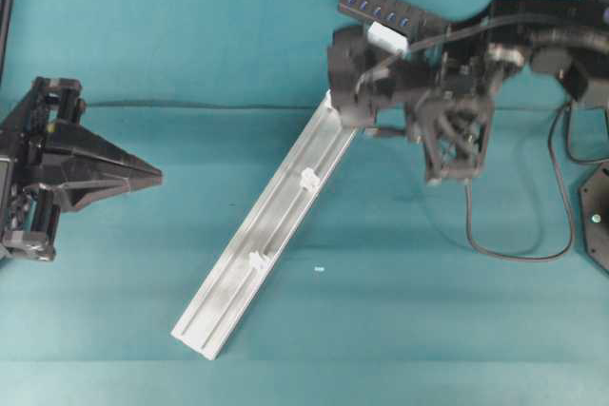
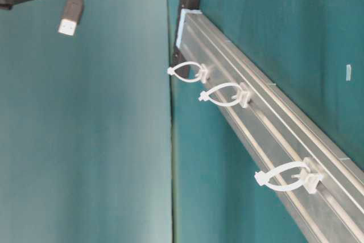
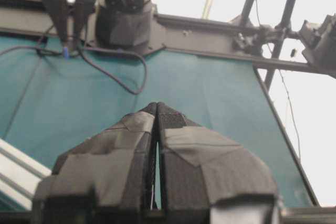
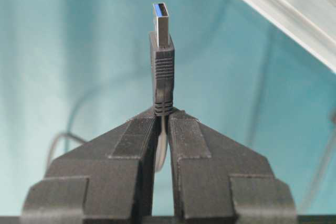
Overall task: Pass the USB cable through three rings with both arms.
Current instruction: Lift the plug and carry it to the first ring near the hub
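While the right hand (image 4: 161, 121) grips the USB cable (image 4: 163, 66) plug and the left hand (image 3: 156, 109) sits closed and empty, threading has not begun; next, align the plug with the nearest of the three rings (image 2: 186, 72).

A teal cloth covers the worktop (image 1: 190, 26), creased at nine o'clock. A black metal frame (image 3: 273, 40) edges it towards twelve o'clock, with bright, washed-out white light beyond.
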You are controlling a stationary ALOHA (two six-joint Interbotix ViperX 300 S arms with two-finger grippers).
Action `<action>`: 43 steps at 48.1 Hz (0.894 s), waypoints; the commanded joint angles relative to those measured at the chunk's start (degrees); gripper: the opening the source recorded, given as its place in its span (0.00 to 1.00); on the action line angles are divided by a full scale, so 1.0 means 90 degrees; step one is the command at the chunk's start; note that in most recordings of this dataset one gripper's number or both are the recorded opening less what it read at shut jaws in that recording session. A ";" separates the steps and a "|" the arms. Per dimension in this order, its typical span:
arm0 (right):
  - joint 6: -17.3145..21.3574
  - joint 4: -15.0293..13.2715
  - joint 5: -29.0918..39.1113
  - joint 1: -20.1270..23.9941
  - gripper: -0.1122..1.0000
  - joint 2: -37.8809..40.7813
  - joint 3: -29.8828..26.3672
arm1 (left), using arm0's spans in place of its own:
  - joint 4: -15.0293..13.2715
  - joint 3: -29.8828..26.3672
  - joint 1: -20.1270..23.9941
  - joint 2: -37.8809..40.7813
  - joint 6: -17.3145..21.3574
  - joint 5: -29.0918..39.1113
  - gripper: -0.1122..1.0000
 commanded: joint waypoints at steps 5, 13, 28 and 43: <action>-0.0439 -0.0420 0.0518 -0.0391 0.18 -0.0039 -0.0518 | 0.0020 -0.0156 -0.0010 -0.0098 0.0000 -0.0020 0.09; -0.0957 -0.0947 0.0791 -0.0801 0.18 -0.0029 -0.0713 | 0.0020 -0.0156 0.0020 -0.0186 0.0000 -0.0020 0.09; -0.2891 -0.1055 -0.0166 -0.1455 0.18 0.0098 -0.0068 | 0.0020 -0.0166 0.0068 -0.0254 -0.0010 -0.0020 0.09; -0.3896 -0.1064 -0.2051 -0.1689 0.18 0.0449 0.1064 | 0.0020 -0.0195 0.0068 -0.0264 -0.0117 -0.0020 0.09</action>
